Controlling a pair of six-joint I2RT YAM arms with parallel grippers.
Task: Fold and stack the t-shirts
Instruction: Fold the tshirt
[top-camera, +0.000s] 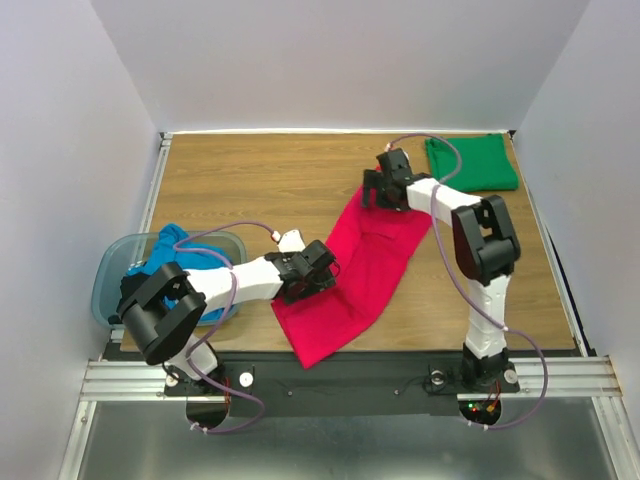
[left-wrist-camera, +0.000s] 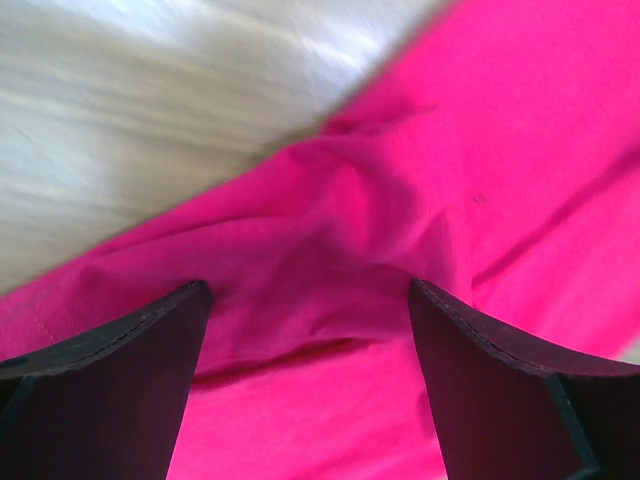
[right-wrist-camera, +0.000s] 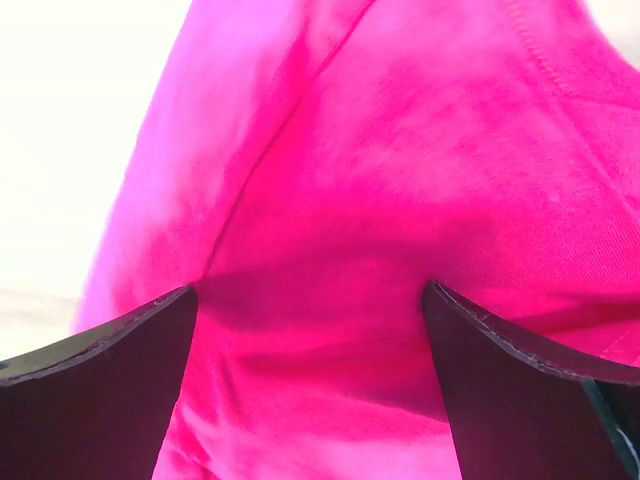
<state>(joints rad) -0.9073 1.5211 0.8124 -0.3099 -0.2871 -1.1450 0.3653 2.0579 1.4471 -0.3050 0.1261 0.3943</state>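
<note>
Looking down from the top camera: wood table (top-camera: 250, 180) is the biggest thing, walled in white on three sides. Crimson-pink t-shirt (top-camera: 360, 280) lies partly folded in a long diagonal strip, from 6 o'clock at the near edge up toward 12–1 o'clock at mid-table; its near corner laps past the table edge onto the black rail. Translucent tub (top-camera: 105, 268) sits at 8 o'clock by the left edge, partly hidden by the left arm. Green t-shirt (top-camera: 470, 163) is folded flat in the far right corner at 1–2 o'clock, well apart from the pink one. Blue t-shirt (top-camera: 170, 243) is bunched inside the tub, spilling above the rim on the 12 o'clock side. Left gripper (left-wrist-camera: 308, 288) is over the pink strip's left edge, at about 9 o'clock of the cloth; jaws spread wide, a raised wrinkle of pink cloth between the fingers, nothing clamped. Wood shows beyond the cloth edge at 11 o'clock in that wrist view, blurred. Right gripper (right-wrist-camera: 310, 290) is at the strip's far end, 12 o'clock of the cloth; jaws also fully apart, pink cloth with a seam line filling the gap, not pinched. Can't tell whether either set of fingertips is touching the fabric.
</note>
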